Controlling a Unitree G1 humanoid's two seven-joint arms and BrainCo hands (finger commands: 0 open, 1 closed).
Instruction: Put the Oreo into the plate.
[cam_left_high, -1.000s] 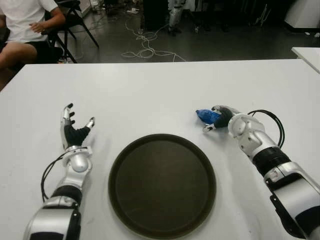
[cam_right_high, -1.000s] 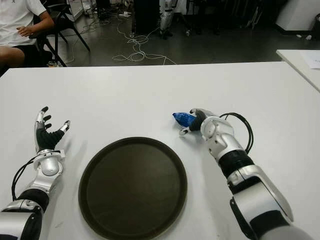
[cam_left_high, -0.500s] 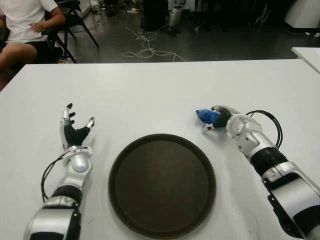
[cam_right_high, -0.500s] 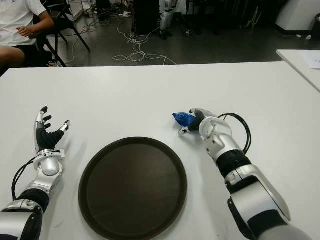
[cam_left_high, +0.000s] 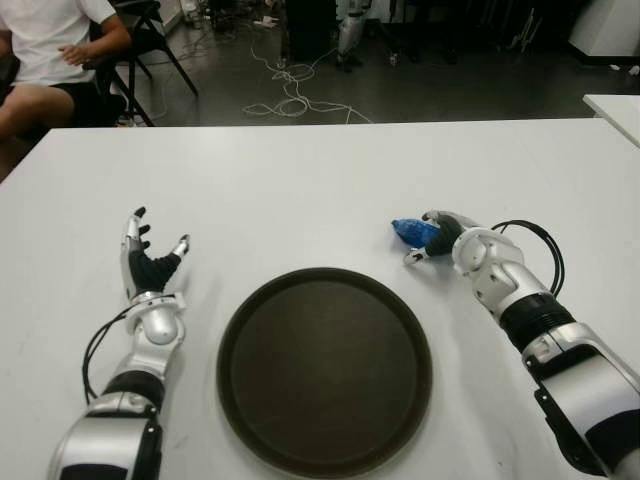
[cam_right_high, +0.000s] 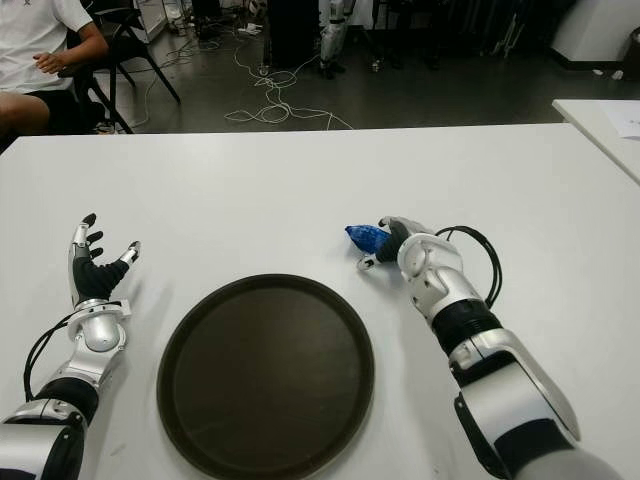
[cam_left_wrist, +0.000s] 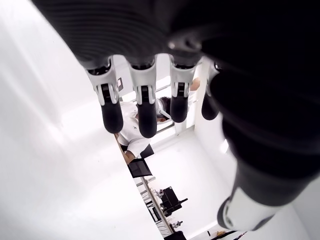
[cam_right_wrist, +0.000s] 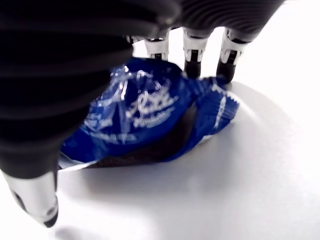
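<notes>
Fingers (cam_right_wrist: 192, 55) of our right hand (cam_left_high: 455, 240) curl over the Oreo (cam_left_high: 414, 232), still down on the surface (cam_left_high: 300, 190); lifting it to the plate (cam_left_high: 325, 370) remains.

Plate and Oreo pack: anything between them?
Nothing: bare white table between the plate and Oreo pack in both eye views; right hand closes on the pack.

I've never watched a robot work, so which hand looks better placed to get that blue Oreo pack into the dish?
The right hand: its fingers are already curled around the Oreo pack, just beyond the plate. The left hand is open, far across the plate.
</notes>
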